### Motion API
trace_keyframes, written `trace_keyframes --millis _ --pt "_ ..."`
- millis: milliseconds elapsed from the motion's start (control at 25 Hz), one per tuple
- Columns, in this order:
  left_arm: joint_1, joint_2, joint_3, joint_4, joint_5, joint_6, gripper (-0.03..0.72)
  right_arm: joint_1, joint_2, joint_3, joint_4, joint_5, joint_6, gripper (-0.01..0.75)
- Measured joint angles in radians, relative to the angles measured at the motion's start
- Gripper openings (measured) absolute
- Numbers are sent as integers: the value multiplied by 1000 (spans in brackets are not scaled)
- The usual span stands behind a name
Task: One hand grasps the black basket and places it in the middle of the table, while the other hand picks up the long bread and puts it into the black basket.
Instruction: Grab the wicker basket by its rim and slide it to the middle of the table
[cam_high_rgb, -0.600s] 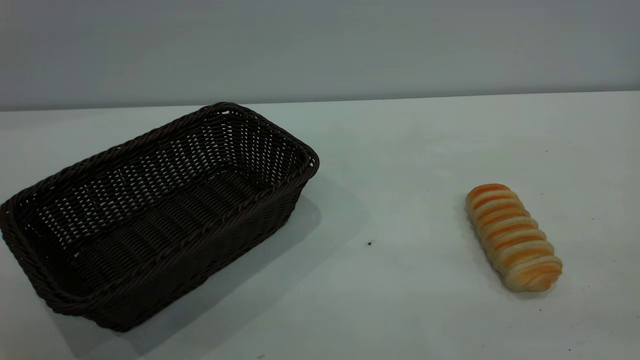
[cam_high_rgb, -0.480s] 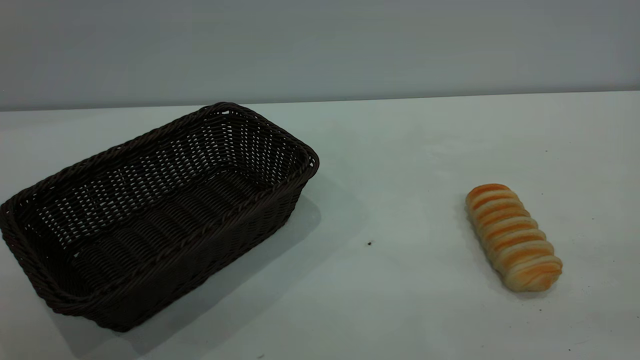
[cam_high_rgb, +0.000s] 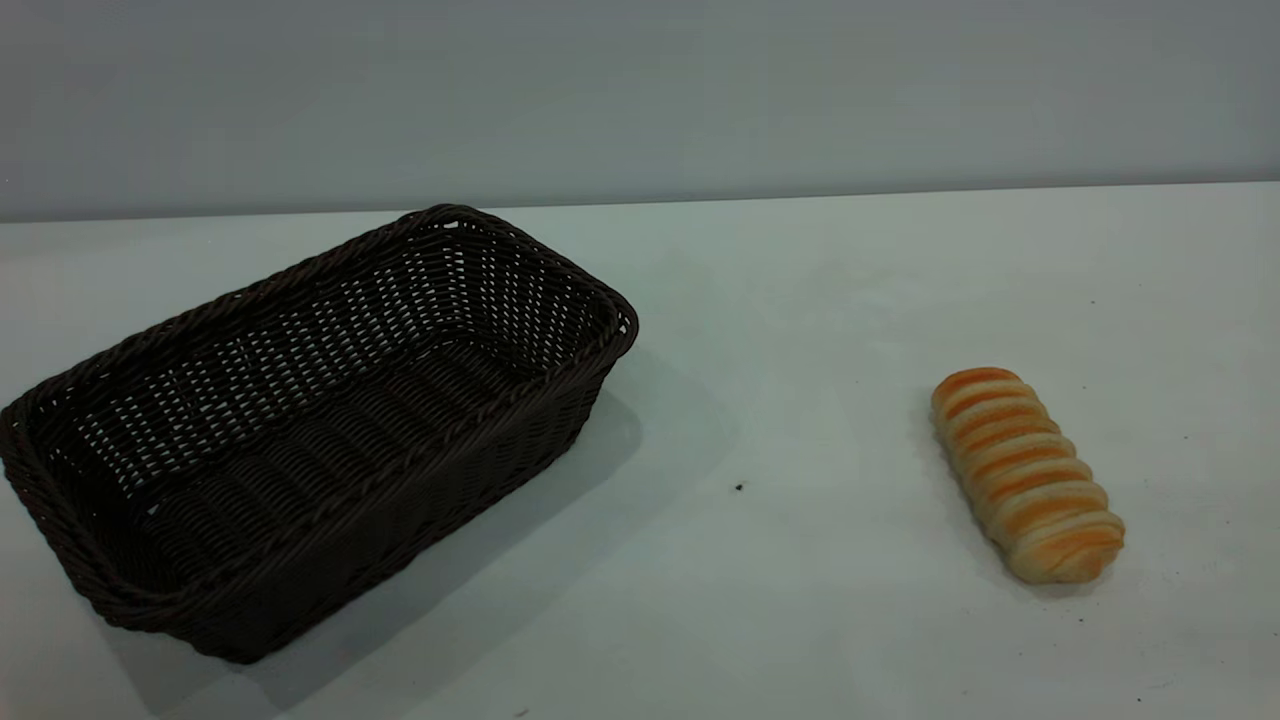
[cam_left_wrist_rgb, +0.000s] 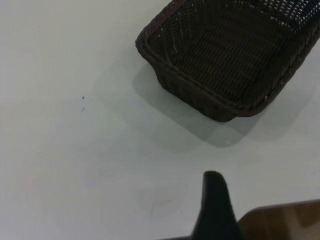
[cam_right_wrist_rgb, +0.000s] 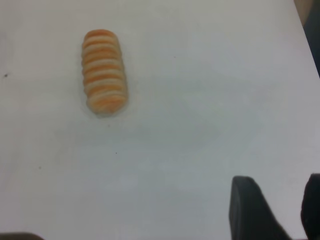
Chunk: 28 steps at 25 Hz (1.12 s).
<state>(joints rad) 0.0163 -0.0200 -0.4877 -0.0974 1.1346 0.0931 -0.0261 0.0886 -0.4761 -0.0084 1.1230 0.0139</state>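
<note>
Basket (cam_high_rgb: 300, 420) sits left on the desk (cam_high_rgb: 800, 300), bread (cam_high_rgb: 1027, 475) right (well apart); right jaws apart, left jaws' state can't be told.

- On your left gripper (cam_left_wrist_rgb: 216, 210), all you get in the left wrist view is one matte black finger, narrow and rounded at its tip.
- On your right gripper (cam_right_wrist_rgb: 282, 210), you see two dark grey-black fingers: the left one broad with a rounded top, the other cut off at the 3 o'clock edge.
- No cables, screws or markings show.
</note>
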Motion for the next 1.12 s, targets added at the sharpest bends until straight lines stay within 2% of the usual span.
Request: trace_keyframes --millis 600,1000,1120 --pt "0 0 0 0 0 0 586 0 0 0 0 0 0 238" --pt "-95 0 0 -23 0 -3 586 0 0 0 0 0 0 238" --pt "-132 0 0 -23 0 -4 586 23 0 0 8 -1 0 238"
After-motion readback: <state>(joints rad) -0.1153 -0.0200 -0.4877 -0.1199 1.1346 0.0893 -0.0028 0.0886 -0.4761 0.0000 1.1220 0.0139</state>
